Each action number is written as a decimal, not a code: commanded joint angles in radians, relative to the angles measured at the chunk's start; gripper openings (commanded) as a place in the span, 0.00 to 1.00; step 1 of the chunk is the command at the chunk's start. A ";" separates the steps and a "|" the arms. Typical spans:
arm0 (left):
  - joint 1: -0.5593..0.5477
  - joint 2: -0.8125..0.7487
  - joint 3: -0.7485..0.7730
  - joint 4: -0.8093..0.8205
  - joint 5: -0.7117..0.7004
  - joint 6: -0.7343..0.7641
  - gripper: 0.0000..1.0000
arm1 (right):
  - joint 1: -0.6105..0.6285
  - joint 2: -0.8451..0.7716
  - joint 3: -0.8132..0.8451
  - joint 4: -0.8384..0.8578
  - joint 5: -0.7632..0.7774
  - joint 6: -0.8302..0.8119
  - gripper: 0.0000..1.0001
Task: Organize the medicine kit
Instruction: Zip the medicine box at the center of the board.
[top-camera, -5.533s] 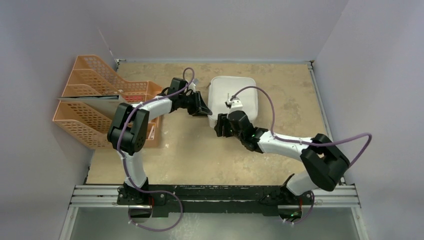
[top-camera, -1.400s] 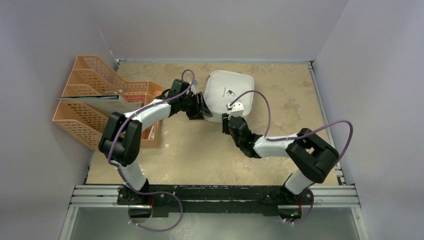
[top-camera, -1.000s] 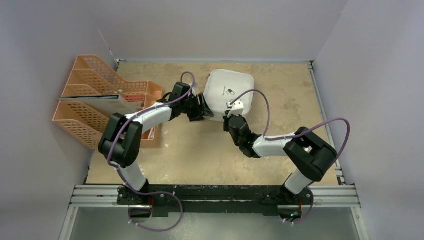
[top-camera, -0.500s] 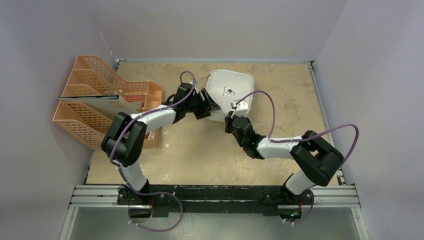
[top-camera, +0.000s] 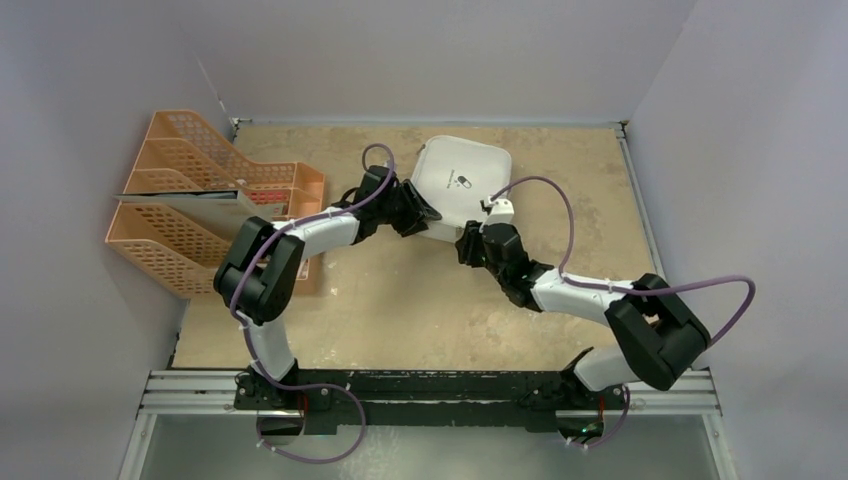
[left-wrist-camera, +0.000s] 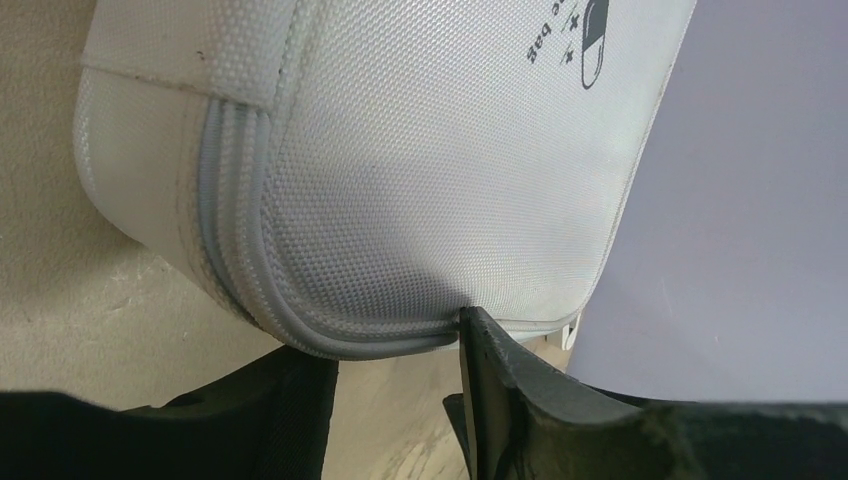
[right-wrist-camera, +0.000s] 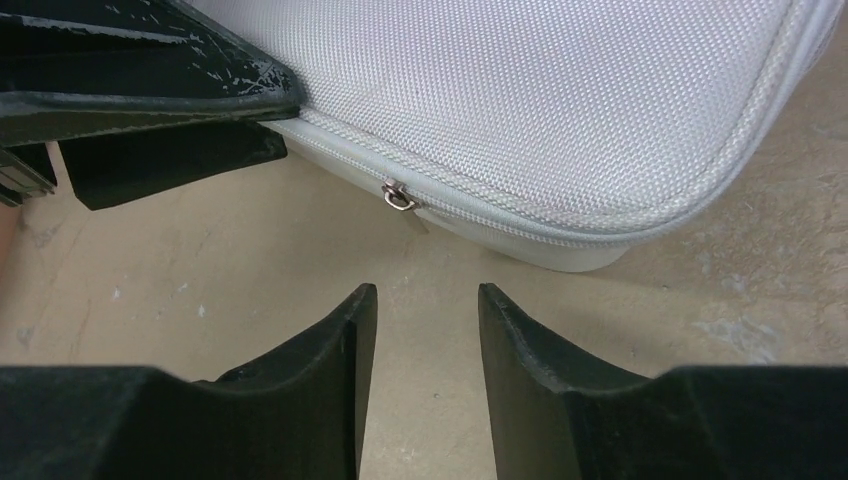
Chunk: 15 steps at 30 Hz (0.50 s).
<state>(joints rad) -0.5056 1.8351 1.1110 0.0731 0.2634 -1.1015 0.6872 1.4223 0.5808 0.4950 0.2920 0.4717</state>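
The medicine kit (top-camera: 462, 185) sits on the worktop (top-camera: 400, 310) toward the far edge, a little right of the middle. It is turned slightly askew to the worktop's sides. Its lid is down, and the small dark pill logo (top-camera: 462, 181) faces up.

The left arm reaches across from the orange mesh file trays (top-camera: 190, 215) at the far left. Its left claw (top-camera: 420, 212) meets the kit's near-left corner. In the left wrist view that rounded corner fills the frame above the left claw (left-wrist-camera: 395, 340). One finger (left-wrist-camera: 485, 370) touches its tip to the kit's edge, and the other finger (left-wrist-camera: 290, 395) sits under the grey zip band (left-wrist-camera: 225, 230). The right wrist view shows the same claw from the other side, with one black finger (right-wrist-camera: 150, 85) flat on the lid and the other down by the base. The claw is still closing on the kit's corner.

The right claw (top-camera: 470, 245) lies just in front of the kit's near edge, low over the bare worktop. In its own camera the right claw (right-wrist-camera: 422, 295) has its fingers (right-wrist-camera: 340, 340) apart, with nothing between them but the beige surface. The metal zip pull (right-wrist-camera: 400, 197) hangs on the closed zip line just beyond the fingertips, apart from both of them. The kit's near corner (right-wrist-camera: 600, 255) curves away to the right.
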 joint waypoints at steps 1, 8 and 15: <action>-0.002 0.015 0.015 0.001 -0.050 -0.008 0.42 | -0.008 0.018 0.042 0.037 -0.036 -0.021 0.46; -0.003 0.026 -0.002 0.025 -0.028 -0.026 0.39 | 0.010 0.098 0.077 0.149 0.038 -0.027 0.50; -0.008 0.023 -0.022 0.040 -0.012 -0.042 0.39 | 0.082 0.184 0.113 0.252 0.265 -0.084 0.50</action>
<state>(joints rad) -0.5068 1.8381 1.1095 0.0879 0.2649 -1.1381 0.7361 1.5757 0.6422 0.6376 0.3920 0.4374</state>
